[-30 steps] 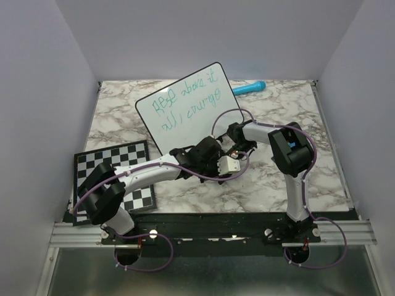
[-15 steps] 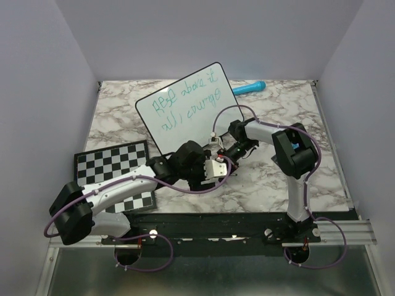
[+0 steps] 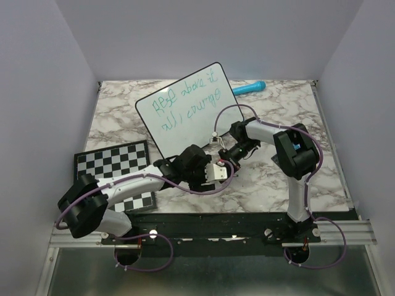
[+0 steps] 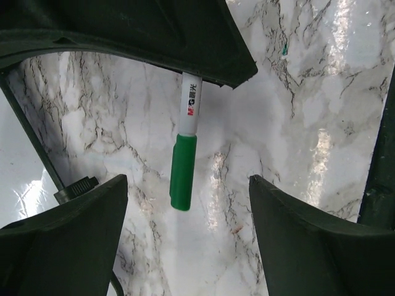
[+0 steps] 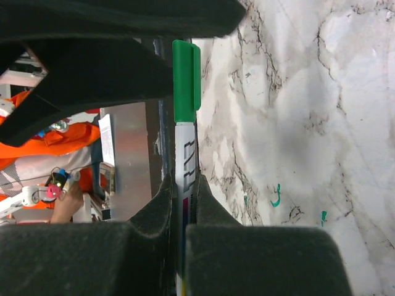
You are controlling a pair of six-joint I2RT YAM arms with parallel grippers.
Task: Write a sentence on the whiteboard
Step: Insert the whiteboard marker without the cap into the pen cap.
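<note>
The whiteboard (image 3: 185, 105) leans at the back of the table, and the sentence (image 3: 187, 100) crosses it in two lines of green handwriting. My right gripper (image 5: 184, 185) is shut on a white marker (image 5: 185, 157) whose green cap (image 5: 186, 80) is on. In the top view that gripper (image 3: 231, 156) hovers just in front of the board's near right corner. My left gripper (image 4: 188, 180) stands open, its fingers (image 4: 80, 228) wide apart, with the capped end of the marker (image 4: 184, 172) between and beyond them, untouched. A corner of the whiteboard (image 4: 15, 172) shows at the left.
A black-and-white checkerboard (image 3: 114, 169) lies at the near left, partly under the left arm (image 3: 136, 182). A blue object (image 3: 249, 88) lies at the back right by the wall. Small green marks (image 5: 276, 196) dot the marble. White walls close in three sides.
My left gripper has opened and shifted a little to the left. The right gripper has kept its hold on the marker.
</note>
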